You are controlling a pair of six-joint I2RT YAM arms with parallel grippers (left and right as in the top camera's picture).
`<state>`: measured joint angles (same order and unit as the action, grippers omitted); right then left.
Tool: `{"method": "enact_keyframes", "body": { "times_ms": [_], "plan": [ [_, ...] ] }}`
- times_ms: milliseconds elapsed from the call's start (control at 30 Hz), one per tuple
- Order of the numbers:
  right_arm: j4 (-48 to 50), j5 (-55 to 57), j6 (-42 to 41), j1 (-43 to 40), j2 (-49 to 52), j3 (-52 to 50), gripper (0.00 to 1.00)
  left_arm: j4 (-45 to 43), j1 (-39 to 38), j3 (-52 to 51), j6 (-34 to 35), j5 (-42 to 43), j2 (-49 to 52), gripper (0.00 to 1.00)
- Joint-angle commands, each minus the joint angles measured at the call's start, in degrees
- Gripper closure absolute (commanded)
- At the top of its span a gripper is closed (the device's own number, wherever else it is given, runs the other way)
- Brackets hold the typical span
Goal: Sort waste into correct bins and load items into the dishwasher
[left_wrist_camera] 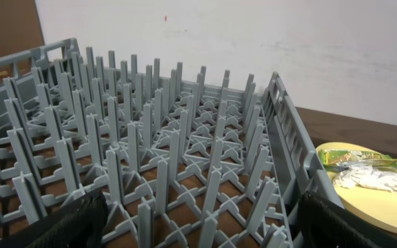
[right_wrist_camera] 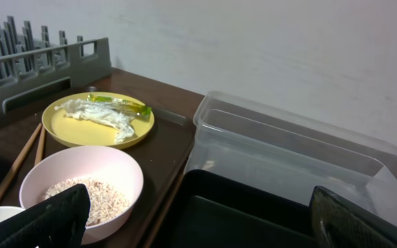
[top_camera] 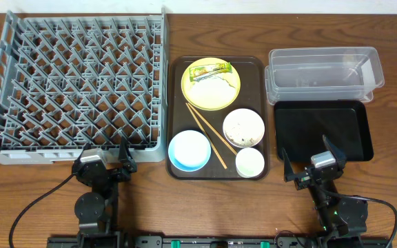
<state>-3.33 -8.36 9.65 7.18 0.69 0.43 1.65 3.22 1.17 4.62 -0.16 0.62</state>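
The grey dishwasher rack (top_camera: 74, 83) fills the left of the table. On the brown serving tray (top_camera: 257, 65) lie a yellow plate (top_camera: 212, 93) carrying a green-yellow wrapper (top_camera: 211, 69) and a crumpled napkin (top_camera: 211, 79), a white bowl (top_camera: 243, 127) of rice-like crumbs, a light blue bowl (top_camera: 189, 150), a small white cup (top_camera: 249, 162) and wooden chopsticks (top_camera: 207, 131). At the right stand the clear tub (top_camera: 324, 72) and the black tray (top_camera: 322, 131). My left gripper (top_camera: 105, 155) is open at the rack's near edge. My right gripper (top_camera: 309, 160) is open above the black tray's near edge. Both hold nothing.
Rack pegs (left_wrist_camera: 164, 151) stand close in front of the left fingers (left_wrist_camera: 60, 224). The white bowl (right_wrist_camera: 81, 189) sits just beside the right gripper's left finger (right_wrist_camera: 50, 220). Bare wooden table (top_camera: 391, 41) lies right of the bins.
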Motion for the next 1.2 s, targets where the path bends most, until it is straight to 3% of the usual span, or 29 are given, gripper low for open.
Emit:
{"method": "enact_keyframes", "body": {
  "times_ms": [0,1167],
  "plan": [
    [-0.42,1.90,1.55,-0.31,1.60,-0.11,0.01,2.51,0.31,-0.94,-0.50,-0.31,-0.28,0.11],
    [0.37,-2.84,0.70,-0.31,2.97,2.38,0.01,2.51,0.31,-0.94,-0.50,-0.31,-0.28,0.11]
  ]
}}
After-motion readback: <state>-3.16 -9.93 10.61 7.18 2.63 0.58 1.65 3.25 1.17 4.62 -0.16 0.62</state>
